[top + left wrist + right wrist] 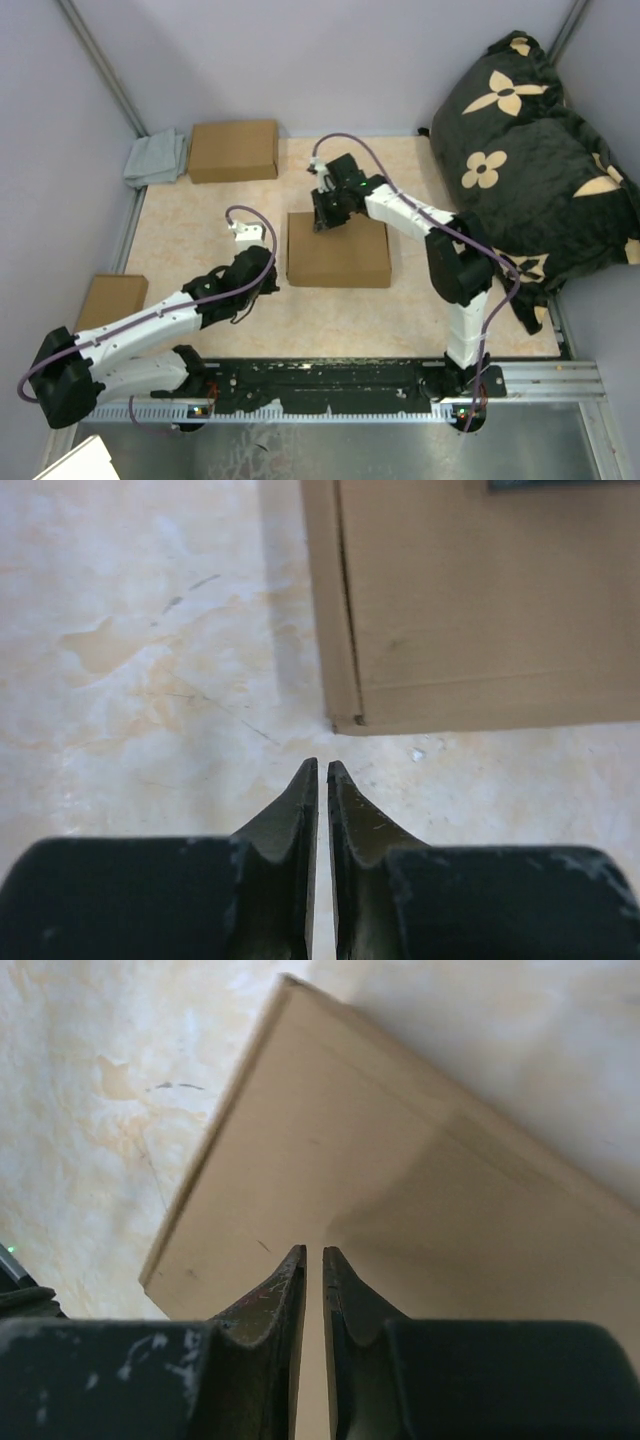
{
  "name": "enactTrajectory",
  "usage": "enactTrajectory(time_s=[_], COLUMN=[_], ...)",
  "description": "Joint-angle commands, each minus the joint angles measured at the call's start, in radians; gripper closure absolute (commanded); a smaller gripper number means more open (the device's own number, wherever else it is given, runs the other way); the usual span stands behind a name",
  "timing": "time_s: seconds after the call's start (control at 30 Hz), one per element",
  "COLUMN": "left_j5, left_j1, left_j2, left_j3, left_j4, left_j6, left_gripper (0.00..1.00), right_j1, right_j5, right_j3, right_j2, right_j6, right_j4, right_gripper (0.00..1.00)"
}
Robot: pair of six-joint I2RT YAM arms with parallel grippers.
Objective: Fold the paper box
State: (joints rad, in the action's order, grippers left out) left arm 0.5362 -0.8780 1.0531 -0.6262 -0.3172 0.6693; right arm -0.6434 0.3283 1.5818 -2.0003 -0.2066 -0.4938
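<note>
- Apparently the folding is near its end. The paper box [338, 250] lies in the middle of the table [200, 240] with its lid down, so it reads as a shallow closed carton rather than a flat sheet.
- The right gripper [312, 1252] is over the far left part of the lid. Its jaws are drawn almost together, with only a thin slit between them and nothing pinched. I cannot tell whether the tips touch the cardboard or hang just above it.
- The left gripper [322, 768] is low over the table, near the box's near left corner but apart from it. Its jaws are just as narrow and hold nothing.
- My judgement is that the step in hand is seating the lid.
  - The nearly closed tips would work best as a blunt pusher, pressing straight down close to an edge.
  - The pressure should be light enough not to dent the cardboard.
- The box looks light and could skate on the smooth table. Bracing the left wall with the left gripper while the right one presses should keep it square.
- It is also worth checking that the front flap is fully tucked.
- The box itself is plain brown cardboard with no print.
  - The left wrist view shows a crisp seam down its left wall.
  - That view also shows a faint crease across the top, parallel to the near edge.
  - The layers at the near left corner sit slightly uneven.
</note>
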Motion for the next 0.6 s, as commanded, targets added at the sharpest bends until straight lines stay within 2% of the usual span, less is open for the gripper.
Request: enactTrajectory(time_s=[0.0,0.17,0.27,0.4,0.57], left_j5=[-0.238,-0.379,-0.427,-0.434,-0.389], left_j1=[0.003,-0.027,-0.062,-0.141,-0.227], left_j2=[-0.017,0.045,0.125,0.257,0.401], left_j3=[0.009,-0.007,-0.052,-0.153,-0.240], left_j4=[0.104,0.219,0.258,0.271,0.314], left_j6=[-0.102,-0.152,-0.185,-0.186,-0.156], left_gripper=[0.86,0.82,0.80,0.80,0.80], right_j1=[0.115,0.282,0.352,0.361,0.361], right_j5=[0.026,-0.001,-0.011,-0.009,0.009], right_j3=[-0.057,-0.087,-0.013,0.048,-0.053], right_j2=[0.198,0.244,0.119,0.000,-0.002], right_j6=[-0.064,-0.106,-0.104,-0.059,-0.076], right_j4=[0.070,0.135,0.093,0.050,0.114], right_gripper=[0.86,0.80,0.80,0.80,0.81])
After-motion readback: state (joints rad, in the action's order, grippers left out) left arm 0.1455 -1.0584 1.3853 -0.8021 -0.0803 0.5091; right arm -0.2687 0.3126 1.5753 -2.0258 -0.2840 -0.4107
